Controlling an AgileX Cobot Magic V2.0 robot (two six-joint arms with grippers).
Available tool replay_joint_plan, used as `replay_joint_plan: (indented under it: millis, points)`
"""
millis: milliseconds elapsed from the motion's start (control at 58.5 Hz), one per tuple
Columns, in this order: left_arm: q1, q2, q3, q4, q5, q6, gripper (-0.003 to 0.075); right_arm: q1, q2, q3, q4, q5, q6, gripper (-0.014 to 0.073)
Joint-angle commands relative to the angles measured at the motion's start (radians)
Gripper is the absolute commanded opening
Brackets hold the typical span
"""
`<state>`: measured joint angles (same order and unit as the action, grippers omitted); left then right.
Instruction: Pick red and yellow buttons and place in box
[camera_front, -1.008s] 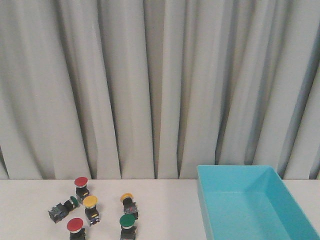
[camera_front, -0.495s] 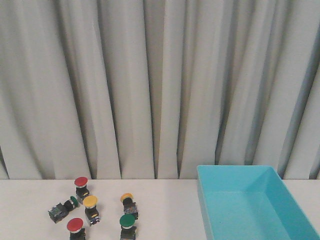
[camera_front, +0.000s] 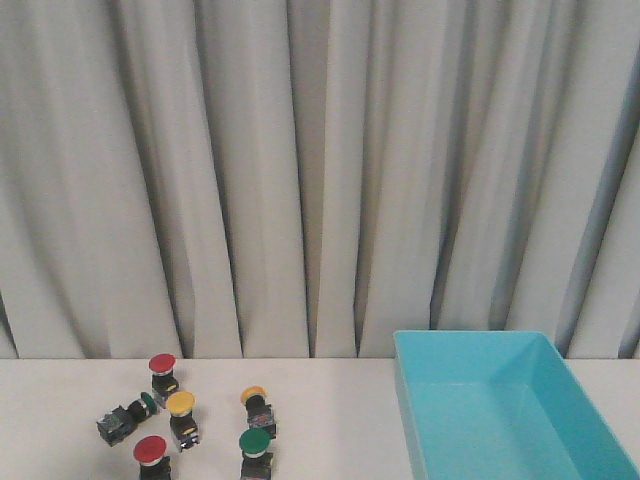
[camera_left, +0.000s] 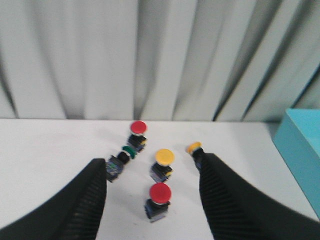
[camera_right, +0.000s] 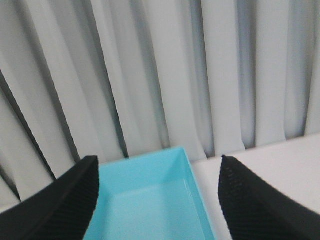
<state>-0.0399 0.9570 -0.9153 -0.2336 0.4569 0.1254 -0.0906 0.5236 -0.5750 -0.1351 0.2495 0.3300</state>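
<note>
On the white table at the left stands a cluster of push buttons: a red one at the back (camera_front: 162, 364), a red one at the front (camera_front: 150, 450), a yellow one in the middle (camera_front: 181, 404) and a tilted yellow one (camera_front: 254, 396). The turquoise box (camera_front: 415, 440) sits at the right, with nothing visible in it. In the left wrist view my left gripper (camera_left: 152, 172) is open, its jaws spread either side of the front red button (camera_left: 160, 193) and the middle yellow button (camera_left: 164, 157). My right gripper (camera_right: 157, 172) points open towards the box (camera_right: 197, 200), holding nothing.
Two green-capped buttons share the cluster: one upright (camera_front: 254, 442) at the front, one lying on its side (camera_front: 125, 416) at the left. A grey pleated curtain (camera_front: 320, 170) closes off the far edge of the table.
</note>
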Motion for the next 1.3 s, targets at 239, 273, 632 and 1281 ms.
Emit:
replay_joint_plan:
  millis: [239,273,632,1281]
  points:
    - [-0.005,0.312,-0.093,-0.493,-0.083,0.374,0.0413,-0.007,0.038,-0.037,0.008,-0.096,-0.066,0.0498]
    - [-0.007,0.343,-0.093,-0.518,-0.070,0.410,0.0413,-0.007,0.038,-0.037,0.008,-0.092,-0.066,0.0498]
    - [-0.044,0.620,-0.302,-0.500,0.011,0.487,0.0413,-0.007,0.040,-0.037,0.007,-0.076,-0.067,0.0498]
    - [-0.043,0.833,-0.372,-0.421,0.050,0.437,0.0413,-0.007,0.040,-0.037,0.006,-0.038,-0.068,0.0498]
